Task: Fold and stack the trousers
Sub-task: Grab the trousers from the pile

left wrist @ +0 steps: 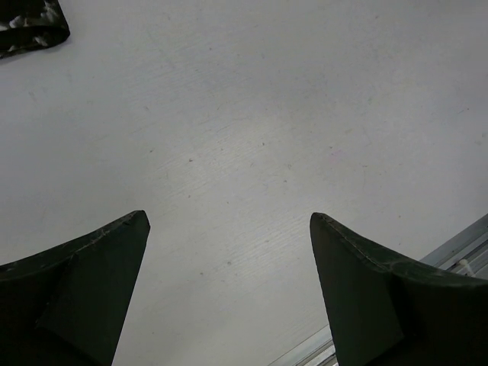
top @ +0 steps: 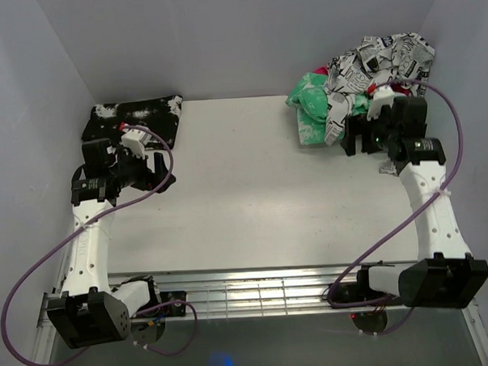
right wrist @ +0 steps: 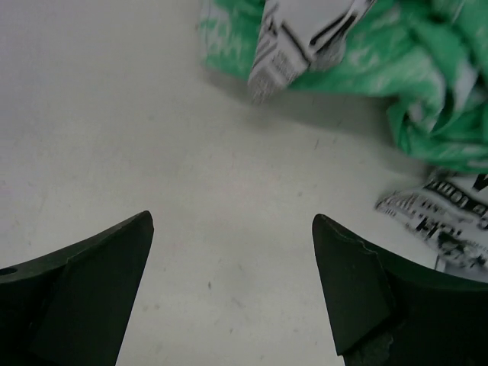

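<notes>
The trousers (top: 376, 60), white with black newspaper print, lie crumpled in a heap at the far right corner of the table, tangled with a green-and-white garment (top: 312, 99). In the right wrist view, parts of the trousers (right wrist: 305, 38) hang over the green cloth (right wrist: 427, 84), and another printed part lies at the right edge. My right gripper (top: 358, 137) (right wrist: 231, 229) is open and empty over bare table, just in front of the heap. My left gripper (top: 154, 167) (left wrist: 229, 229) is open and empty over bare table at the left.
A black white-speckled folded garment (top: 136, 115) lies at the far left corner, its corner showing in the left wrist view (left wrist: 30, 27). Grey walls close the table (top: 244, 191) on three sides. A metal rail (top: 257, 292) runs along the near edge.
</notes>
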`<state>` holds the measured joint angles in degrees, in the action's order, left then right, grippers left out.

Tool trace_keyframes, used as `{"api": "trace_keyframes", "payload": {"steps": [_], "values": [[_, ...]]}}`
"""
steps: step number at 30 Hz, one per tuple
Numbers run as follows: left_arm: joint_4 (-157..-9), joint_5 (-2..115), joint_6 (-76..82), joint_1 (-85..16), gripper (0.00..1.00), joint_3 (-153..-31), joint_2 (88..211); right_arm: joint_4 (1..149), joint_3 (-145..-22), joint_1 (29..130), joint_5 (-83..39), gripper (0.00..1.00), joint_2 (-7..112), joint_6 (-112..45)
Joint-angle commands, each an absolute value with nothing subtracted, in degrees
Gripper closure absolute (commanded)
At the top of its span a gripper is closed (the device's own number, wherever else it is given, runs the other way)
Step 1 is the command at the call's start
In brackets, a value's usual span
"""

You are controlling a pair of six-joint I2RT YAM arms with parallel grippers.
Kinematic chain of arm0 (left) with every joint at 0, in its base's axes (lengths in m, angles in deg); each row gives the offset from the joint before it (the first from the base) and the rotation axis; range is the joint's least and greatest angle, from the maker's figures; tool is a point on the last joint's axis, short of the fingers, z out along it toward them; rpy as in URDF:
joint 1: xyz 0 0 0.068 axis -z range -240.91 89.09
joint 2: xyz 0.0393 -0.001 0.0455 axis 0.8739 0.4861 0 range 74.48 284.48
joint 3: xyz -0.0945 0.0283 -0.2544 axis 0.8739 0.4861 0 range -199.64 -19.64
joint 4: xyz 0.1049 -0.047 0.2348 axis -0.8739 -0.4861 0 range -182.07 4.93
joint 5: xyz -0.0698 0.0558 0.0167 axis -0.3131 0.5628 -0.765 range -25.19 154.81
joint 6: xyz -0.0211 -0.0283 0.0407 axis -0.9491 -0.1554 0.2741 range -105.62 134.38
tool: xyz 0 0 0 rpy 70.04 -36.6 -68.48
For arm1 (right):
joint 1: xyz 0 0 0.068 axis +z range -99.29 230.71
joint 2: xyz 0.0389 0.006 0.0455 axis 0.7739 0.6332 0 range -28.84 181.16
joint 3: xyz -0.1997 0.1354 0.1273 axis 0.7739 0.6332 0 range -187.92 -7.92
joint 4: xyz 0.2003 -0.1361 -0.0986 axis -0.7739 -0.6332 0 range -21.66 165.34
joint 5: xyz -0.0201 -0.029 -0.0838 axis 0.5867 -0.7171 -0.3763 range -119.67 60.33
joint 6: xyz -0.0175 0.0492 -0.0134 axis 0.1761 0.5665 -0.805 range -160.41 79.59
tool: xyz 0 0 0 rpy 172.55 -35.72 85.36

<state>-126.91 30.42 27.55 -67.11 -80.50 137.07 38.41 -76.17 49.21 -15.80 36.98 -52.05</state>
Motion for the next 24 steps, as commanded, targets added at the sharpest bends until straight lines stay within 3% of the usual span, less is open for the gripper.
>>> {"api": "trace_keyframes", "payload": {"steps": [1, 7, 11, 17, 24], "values": [[-127.3, 26.4, 24.9, -67.0, 0.02, -86.0, 137.4, 45.3, -95.6, 49.0, -20.7, 0.10, 47.6, -48.0], [-126.1, 24.4, 21.8, -67.0, 0.02, -88.5, 138.3, 45.4, -128.3, 48.5, -28.3, 0.10, 72.0, -43.6], [-125.6, 24.0, 21.1, -67.0, 0.02, -88.4, 138.7, 47.6, -138.9, 47.9, -29.5, 0.10, 82.1, -42.3], [-124.2, 23.3, 17.6, -67.0, 0.02, -86.5, 138.8, 67.8, -128.9, 46.1, -30.8, 0.10, 85.4, -40.9], [-123.7, 24.0, 17.5, -67.0, 0.02, -83.6, 137.0, 71.5, -135.1, 45.4, -31.3, 0.10, 98.1, -39.1]]}}
